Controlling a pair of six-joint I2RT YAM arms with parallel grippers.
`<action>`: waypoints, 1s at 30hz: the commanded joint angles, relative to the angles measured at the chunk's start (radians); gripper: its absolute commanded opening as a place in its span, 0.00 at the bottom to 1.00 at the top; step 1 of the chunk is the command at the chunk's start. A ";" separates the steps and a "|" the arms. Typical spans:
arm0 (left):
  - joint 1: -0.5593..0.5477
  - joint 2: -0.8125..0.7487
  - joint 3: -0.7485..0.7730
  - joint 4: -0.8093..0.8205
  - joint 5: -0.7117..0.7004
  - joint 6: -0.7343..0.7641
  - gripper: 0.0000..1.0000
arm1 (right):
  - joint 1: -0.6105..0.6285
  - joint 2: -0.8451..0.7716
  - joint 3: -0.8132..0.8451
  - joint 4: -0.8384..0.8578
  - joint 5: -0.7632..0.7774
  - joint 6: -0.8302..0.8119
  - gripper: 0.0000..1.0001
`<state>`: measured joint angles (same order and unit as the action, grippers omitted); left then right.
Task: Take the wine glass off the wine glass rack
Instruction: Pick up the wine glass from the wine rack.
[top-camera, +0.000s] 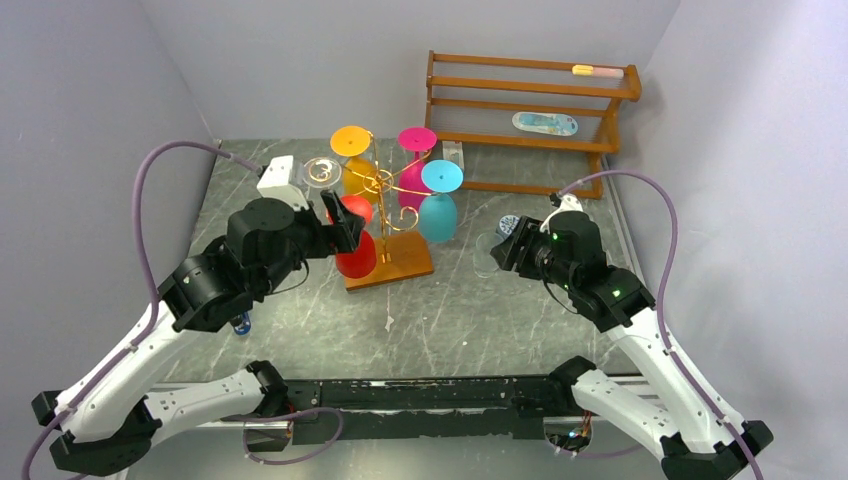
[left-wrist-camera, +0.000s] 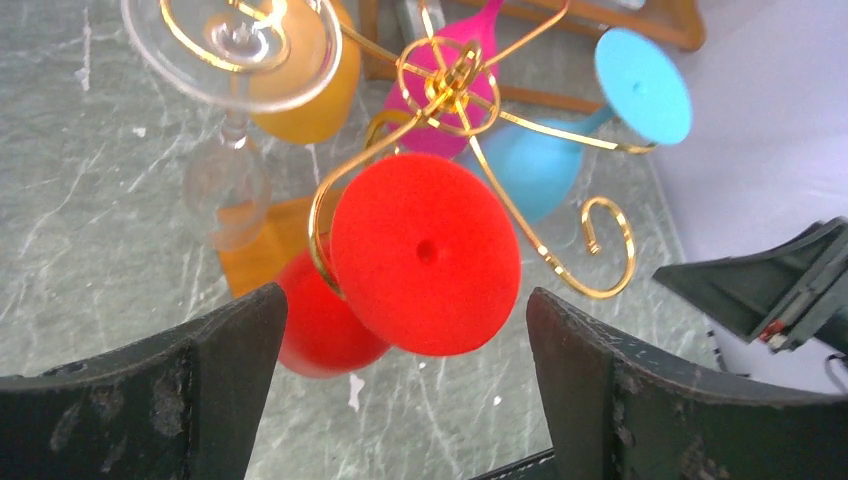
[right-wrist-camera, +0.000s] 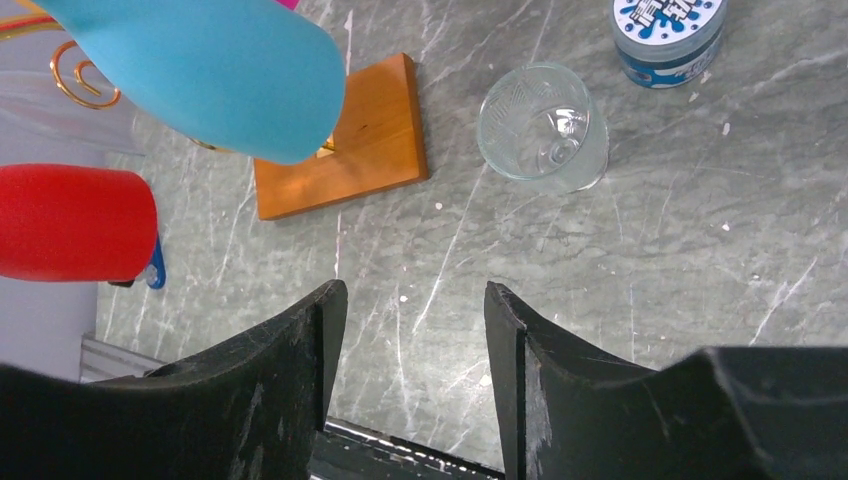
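Note:
The gold wire wine glass rack (top-camera: 388, 188) stands on its orange-brown wooden base (top-camera: 400, 265) at the table's middle. Several glasses hang upside down on it: orange (top-camera: 352, 141), pink (top-camera: 417, 139), blue (top-camera: 438, 215), clear (top-camera: 322, 172) and red (top-camera: 357, 255). My left gripper (top-camera: 341, 221) is open at the red glass. In the left wrist view its fingers (left-wrist-camera: 230, 350) flank the red foot (left-wrist-camera: 425, 255) without touching; the gripper (left-wrist-camera: 405, 300) is empty. My right gripper (top-camera: 505, 245) is open and empty (right-wrist-camera: 415, 295) above the table, right of the rack.
A clear glass (right-wrist-camera: 545, 130) stands upright on the table by the right gripper, with a blue-lidded jar (right-wrist-camera: 668, 35) behind it. A brown slatted shelf (top-camera: 530, 110) stands at the back right. A small blue object (top-camera: 240, 325) lies under the left arm.

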<state>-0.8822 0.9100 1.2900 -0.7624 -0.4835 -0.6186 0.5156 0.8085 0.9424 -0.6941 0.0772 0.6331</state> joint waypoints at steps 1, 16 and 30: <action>0.053 0.019 0.045 0.092 0.102 -0.007 0.93 | 0.001 -0.010 0.023 -0.023 -0.014 0.010 0.57; 0.231 0.049 0.016 0.120 0.268 -0.027 0.65 | 0.002 -0.011 0.026 -0.027 -0.031 0.007 0.57; 0.233 0.057 0.017 0.025 0.239 0.033 0.50 | 0.002 -0.002 0.137 -0.039 -0.123 0.012 0.57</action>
<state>-0.6552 0.9699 1.3075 -0.6949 -0.2569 -0.6182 0.5156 0.8093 1.0180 -0.7246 0.0101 0.6403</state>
